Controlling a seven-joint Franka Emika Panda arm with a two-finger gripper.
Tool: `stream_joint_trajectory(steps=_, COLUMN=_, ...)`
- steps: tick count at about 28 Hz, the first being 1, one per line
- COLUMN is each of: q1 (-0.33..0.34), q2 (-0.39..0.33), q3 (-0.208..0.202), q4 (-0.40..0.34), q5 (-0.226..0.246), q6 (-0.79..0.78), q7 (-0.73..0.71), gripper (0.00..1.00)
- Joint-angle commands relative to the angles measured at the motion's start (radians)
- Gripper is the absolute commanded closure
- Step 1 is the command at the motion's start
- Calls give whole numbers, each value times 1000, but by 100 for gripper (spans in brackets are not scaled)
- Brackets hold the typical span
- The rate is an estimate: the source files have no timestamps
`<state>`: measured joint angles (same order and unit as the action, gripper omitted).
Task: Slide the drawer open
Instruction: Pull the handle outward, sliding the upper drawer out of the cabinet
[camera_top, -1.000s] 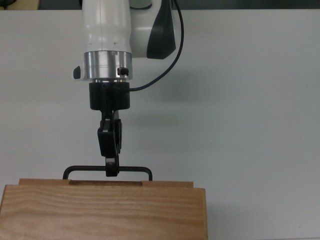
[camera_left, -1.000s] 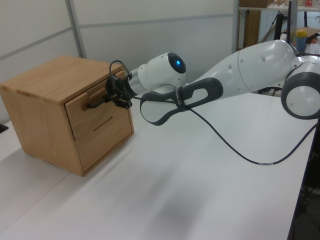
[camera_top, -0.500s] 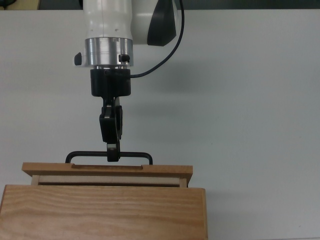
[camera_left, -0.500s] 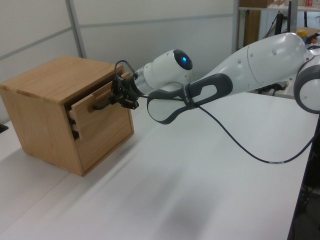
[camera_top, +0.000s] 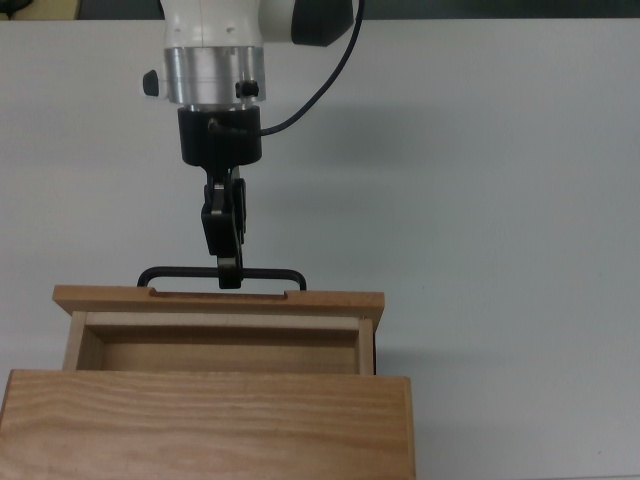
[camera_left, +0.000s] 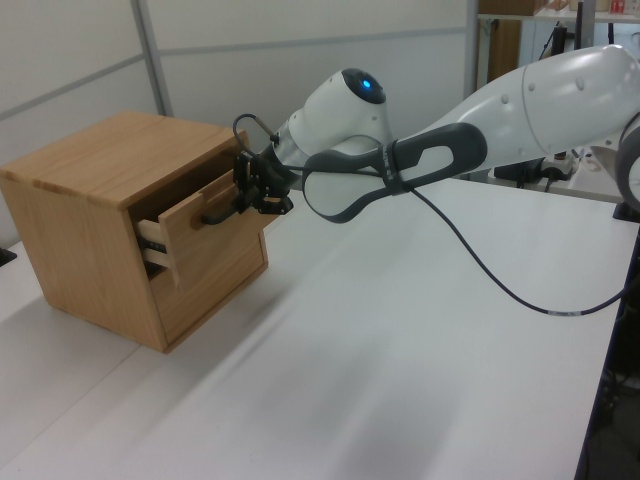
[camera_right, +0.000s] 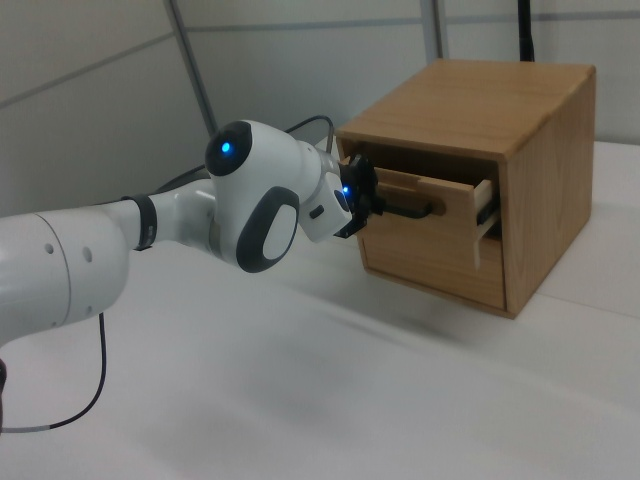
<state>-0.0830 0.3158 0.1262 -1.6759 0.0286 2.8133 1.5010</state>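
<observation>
The drawer (camera_top: 220, 299) juts partly out of the wooden cabinet (camera_top: 210, 420), and its pale interior (camera_top: 220, 350) shows from above. A thin black bar handle (camera_top: 175, 271) runs along its front panel. My gripper (camera_top: 229, 276) is shut on the middle of that bar, with the arm reaching in from the top view's upper edge. In the left view the drawer (camera_left: 195, 240) sticks out to the right, with the gripper (camera_left: 243, 200) on its handle. From the right view's left the gripper (camera_right: 372, 205) meets the drawer (camera_right: 435, 205).
The cabinet stands on a white table (camera_top: 500, 200), and below the open drawer is a lower front panel (camera_left: 215, 280). A black cable (camera_left: 480, 280) hangs from the arm over the table. Shelves with clutter (camera_left: 600, 70) stand beyond the table's far edge.
The gripper has drawn back from the cabinet with the handle in it. The drawer went from nearly closed to well out, and its interior now shows.
</observation>
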Motion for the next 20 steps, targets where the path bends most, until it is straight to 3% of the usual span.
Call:
stream_joint_trajectory(steps=1, q1=6, q2=-64, q3=-7, q4=-74, q5=22, q6=-103, q7=-2, gripper=100)
stream_joint_trajectory(steps=20, q1=-6, q2=-168, q3=-8, q4=-91, q5=21, q6=-419, q7=-1, gripper=100)
